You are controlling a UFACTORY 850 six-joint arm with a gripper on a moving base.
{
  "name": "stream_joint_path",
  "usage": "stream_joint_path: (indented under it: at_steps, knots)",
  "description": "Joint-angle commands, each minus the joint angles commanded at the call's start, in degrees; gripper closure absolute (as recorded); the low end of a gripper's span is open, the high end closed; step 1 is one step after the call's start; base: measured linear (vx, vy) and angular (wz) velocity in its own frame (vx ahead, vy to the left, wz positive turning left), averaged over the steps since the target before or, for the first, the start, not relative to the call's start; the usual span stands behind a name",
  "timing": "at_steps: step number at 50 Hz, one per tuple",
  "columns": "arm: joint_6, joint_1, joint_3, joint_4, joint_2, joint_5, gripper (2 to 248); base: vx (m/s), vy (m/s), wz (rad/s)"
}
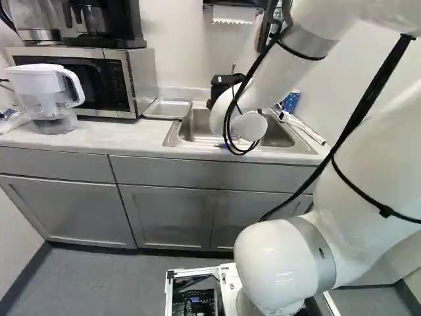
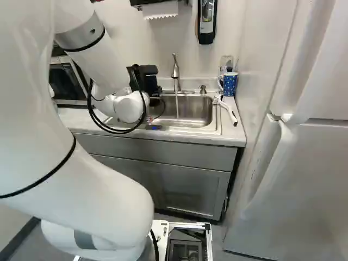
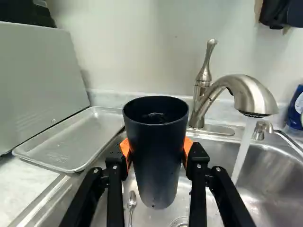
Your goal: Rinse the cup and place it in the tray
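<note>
My gripper (image 2: 145,80) shows only as a dark shape by the sink in the right base view, its fingertips hidden. In the wrist view, the gripper (image 3: 156,153) is shut on a dark cup (image 3: 157,165), orange pads pressing it from two sides. The cup is held mouth-up over the sink (image 3: 265,177), a glint showing inside it. Water (image 3: 242,151) runs from the faucet (image 3: 251,97) beside the cup, not into it. The metal tray (image 3: 78,137) lies on the counter on the cup's other side, with nothing in it.
A spoon (image 3: 132,201) lies in the sink under the cup. The microwave (image 1: 99,79) stands beside the tray, a water pitcher (image 1: 47,99) farther along. Past the sink are a blue patterned mug (image 2: 230,84), a white-handled brush (image 2: 228,111) and a fridge (image 2: 293,179).
</note>
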Motion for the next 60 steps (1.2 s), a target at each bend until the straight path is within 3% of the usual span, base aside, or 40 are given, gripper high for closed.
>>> stream_joint_path:
  at_steps: [28, 49, 60]
  knots:
    - [0.0, 3.93, -1.77, 0.0, 2.02, -5.49, 126, 0.0, 0.0, 0.0]
    - [0.0, 6.74, -2.89, 0.0, 0.82, -7.99, 126, 0.0, 0.0, 0.0]
    - [0.0, 6.93, -2.95, 0.0, 0.76, -7.99, 126, 0.0, 0.0, 0.0]
